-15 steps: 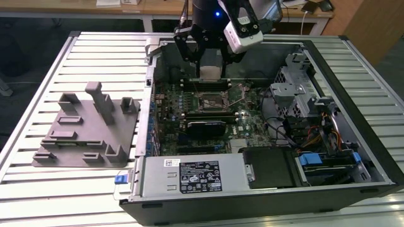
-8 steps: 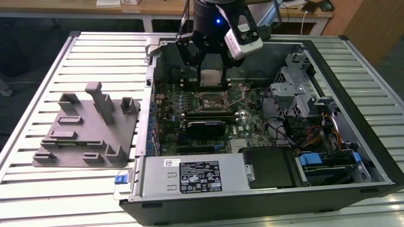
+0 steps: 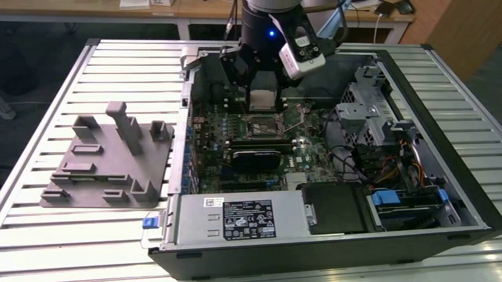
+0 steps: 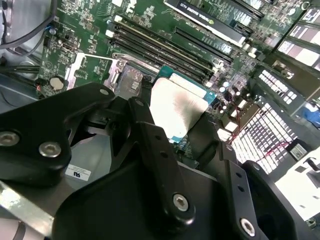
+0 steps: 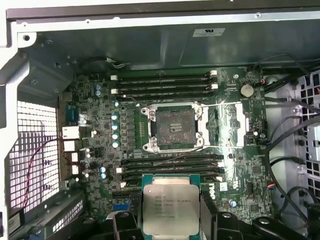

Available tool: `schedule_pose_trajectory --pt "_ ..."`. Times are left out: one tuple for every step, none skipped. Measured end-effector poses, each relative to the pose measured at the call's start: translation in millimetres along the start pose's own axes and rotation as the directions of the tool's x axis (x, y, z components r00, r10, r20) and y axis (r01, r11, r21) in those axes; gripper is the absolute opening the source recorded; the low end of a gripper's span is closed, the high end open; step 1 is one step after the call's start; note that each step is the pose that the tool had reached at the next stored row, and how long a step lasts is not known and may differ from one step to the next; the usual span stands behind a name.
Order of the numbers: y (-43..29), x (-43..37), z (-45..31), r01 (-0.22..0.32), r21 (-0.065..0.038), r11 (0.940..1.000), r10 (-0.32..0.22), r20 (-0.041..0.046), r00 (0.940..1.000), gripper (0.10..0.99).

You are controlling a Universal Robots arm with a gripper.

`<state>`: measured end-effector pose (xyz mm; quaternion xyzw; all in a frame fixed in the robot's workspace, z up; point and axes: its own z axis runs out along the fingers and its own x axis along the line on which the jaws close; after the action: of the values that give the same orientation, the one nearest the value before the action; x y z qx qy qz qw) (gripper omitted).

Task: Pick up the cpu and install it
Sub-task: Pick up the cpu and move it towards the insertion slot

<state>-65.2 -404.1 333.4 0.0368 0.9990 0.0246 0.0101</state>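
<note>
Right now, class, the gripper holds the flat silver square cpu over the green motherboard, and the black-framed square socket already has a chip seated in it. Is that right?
Not quite: the first wrist view shows the black-framed square socket open and empty. The rest stands: the gripper holds the flat silver square cpu over the green motherboard.
</note>
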Motion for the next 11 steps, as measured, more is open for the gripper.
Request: schedule_pose_trajectory --pt "0.5 -0.1 1.2 0.000 0.000 1.0000 0.000 0.0001 1.0000 0.541" --pt "0.9 -0.2 2.5 0.001 0.000 1.0000 -0.001 0.0001 1.0000 0.541" --pt "1.4 -0.3 3.7 0.001 0.000 1.0000 -0.001 0.0000 1.0000 0.541" --pt "1.9 -0.4 4.9 0.002 0.000 1.0000 -0.002 0.0000 1.0000 0.541" --pt "2.4 -0.4 6.0 0.002 0.000 1.0000 -0.002 -0.0001 1.0000 0.541" --pt "2.9 -0.4 7.1 0.003 0.000 1.0000 -0.003 -0.0002 1.0000 0.541" --pt "3.4 -0.6 8.4 0.003 0.000 1.0000 -0.003 -0.0002 1.0000 0.541" --pt "4.0 -0.9 9.6 0.004 0.000 1.0000 -0.004 -0.0002 1.0000 0.541" --pt "4.6 -1.4 10.9 0.004 0.000 1.0000 -0.004 -0.0002 1.0000 0.541" --pt "5.2 -1.9 12.2 0.004 0.000 1.0000 -0.004 -0.0003 1.0000 0.541" --pt "5.9 -2.4 13.5 0.005 0.000 1.0000 -0.005 -0.0003 1.0000 0.541"
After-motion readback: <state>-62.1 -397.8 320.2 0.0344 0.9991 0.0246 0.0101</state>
